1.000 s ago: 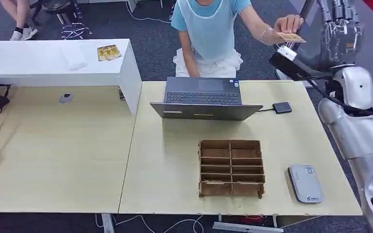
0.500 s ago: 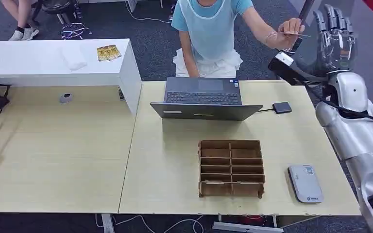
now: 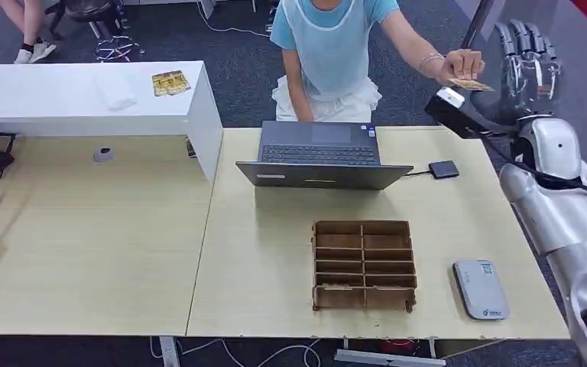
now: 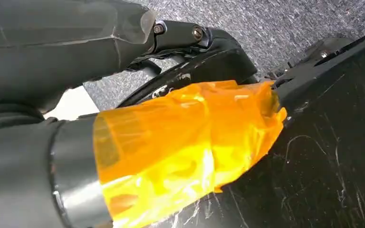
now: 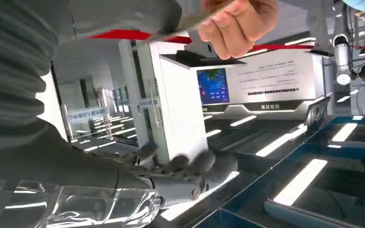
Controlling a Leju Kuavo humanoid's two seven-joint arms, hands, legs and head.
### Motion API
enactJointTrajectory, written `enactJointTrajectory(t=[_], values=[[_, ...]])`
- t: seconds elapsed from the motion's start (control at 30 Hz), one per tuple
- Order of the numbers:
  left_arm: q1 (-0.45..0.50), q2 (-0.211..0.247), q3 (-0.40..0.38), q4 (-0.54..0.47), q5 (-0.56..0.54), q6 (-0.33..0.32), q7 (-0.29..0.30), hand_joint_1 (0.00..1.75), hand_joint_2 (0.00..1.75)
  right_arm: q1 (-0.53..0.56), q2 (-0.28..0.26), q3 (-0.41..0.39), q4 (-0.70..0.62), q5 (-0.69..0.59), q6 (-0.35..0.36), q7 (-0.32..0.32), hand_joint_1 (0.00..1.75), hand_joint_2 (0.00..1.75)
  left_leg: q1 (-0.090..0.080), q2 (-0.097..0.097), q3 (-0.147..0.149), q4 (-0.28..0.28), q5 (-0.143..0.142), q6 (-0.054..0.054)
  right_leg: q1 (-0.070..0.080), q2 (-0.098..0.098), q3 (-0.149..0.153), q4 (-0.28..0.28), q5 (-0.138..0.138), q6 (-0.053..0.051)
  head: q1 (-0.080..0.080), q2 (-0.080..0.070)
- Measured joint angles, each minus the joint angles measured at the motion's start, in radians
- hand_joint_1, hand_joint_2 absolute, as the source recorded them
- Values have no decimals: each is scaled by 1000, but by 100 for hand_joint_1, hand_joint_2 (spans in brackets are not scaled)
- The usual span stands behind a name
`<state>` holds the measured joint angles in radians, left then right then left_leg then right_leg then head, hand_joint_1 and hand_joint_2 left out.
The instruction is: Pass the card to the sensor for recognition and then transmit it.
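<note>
Fingers point(image 3: 531, 50) spread, one card point(image 3: 471, 84), person's hand point(image 3: 458, 65)

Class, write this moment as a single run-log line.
phase: card handover | card: held out by person's hand | right hand: raised beside card, fingers apart | sensor: on table, unused

no text can be read with certainty. the grey rectangular card reader point(image 3: 481, 289) on the pale wooden counter point(image 3: 275, 306) carries a small blue logo and a code label, both too small to read. the white wall signboard point(image 5: 275, 85) shows illegible text lines.
</note>
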<state>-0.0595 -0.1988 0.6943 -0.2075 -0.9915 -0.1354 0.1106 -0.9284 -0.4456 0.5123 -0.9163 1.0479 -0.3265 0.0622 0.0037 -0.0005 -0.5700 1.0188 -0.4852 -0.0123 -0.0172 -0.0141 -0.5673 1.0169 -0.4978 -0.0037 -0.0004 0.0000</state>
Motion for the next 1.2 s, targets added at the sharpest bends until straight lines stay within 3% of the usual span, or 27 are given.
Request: enactJointTrajectory(t=[0.83, 1.03, 1.2], values=[[0, 0, 0, 0, 0, -1, -11, 0, 0, 37, -39, -13, 7, -69, 9, -38, 175, 175, 0, 0, 0, 0, 0, 0, 0, 0, 0, 0, 0, 0, 0, 0], [0, 0, 0, 0, 2, -1, -14, 0, 0, 71, -32, -73, -18, -237, 21, -68, 175, 175, 0, -1, -1, 0, 0, 0, 0, -1, 0, 0, 0, 0, 0, 0], [0, 0, 6, 0, 18, 0, -21, 0, 0, 104, -11, -168, -47, -467, 71, -92, 175, 175, 0, -1, -1, 0, 0, 0, 0, -1, 0, 0, 0, 0, 0, 0]])
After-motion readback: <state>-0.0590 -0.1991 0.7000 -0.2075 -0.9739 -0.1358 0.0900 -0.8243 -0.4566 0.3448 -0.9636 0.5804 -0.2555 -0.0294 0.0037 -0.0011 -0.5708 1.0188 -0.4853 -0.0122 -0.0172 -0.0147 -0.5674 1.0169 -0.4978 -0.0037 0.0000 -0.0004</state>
